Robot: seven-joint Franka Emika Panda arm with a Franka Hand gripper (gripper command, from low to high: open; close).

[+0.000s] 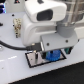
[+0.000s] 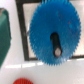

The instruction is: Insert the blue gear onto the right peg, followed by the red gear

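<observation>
The blue gear (image 2: 50, 27) lies flat over the grey plate with the black border (image 2: 21, 30). A thin dark peg (image 2: 57, 46) stands through its centre hole. In the exterior view the blue gear (image 1: 51, 56) sits on the plate (image 1: 33, 61) at its right end, and the plate's other peg (image 1: 35, 51) stands bare at the exterior view's left. My gripper (image 1: 56, 51) hangs just above the gear, and its fingers look spread apart. One finger shows in the wrist view. An edge of the red gear (image 2: 22, 81) shows off the plate; the arm hides it in the exterior view.
A dark green gripper finger shows at the left edge in the wrist view. A beige fixture (image 1: 16, 27) stands at the exterior view's back left, with a black cable (image 1: 7, 46) running across the white table. The arm's white body fills the upper middle.
</observation>
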